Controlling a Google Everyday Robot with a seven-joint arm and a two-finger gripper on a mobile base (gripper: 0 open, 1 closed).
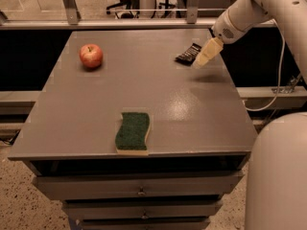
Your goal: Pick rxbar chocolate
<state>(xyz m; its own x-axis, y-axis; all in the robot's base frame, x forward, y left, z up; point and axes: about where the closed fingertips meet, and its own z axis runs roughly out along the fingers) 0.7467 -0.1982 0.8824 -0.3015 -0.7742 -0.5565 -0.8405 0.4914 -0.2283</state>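
The rxbar chocolate (187, 54) is a small flat black bar lying on the grey table top (144, 90) at the far right. My gripper (206, 54), with pale cream fingers, hangs from the white arm at the upper right. It is just to the right of the bar, low over the table, partly covering the bar's right end.
A red apple (91, 55) sits at the far left of the table. A green sponge (132, 132) lies near the front edge. Drawers are below the table top. The robot's white body (278, 176) fills the lower right corner.
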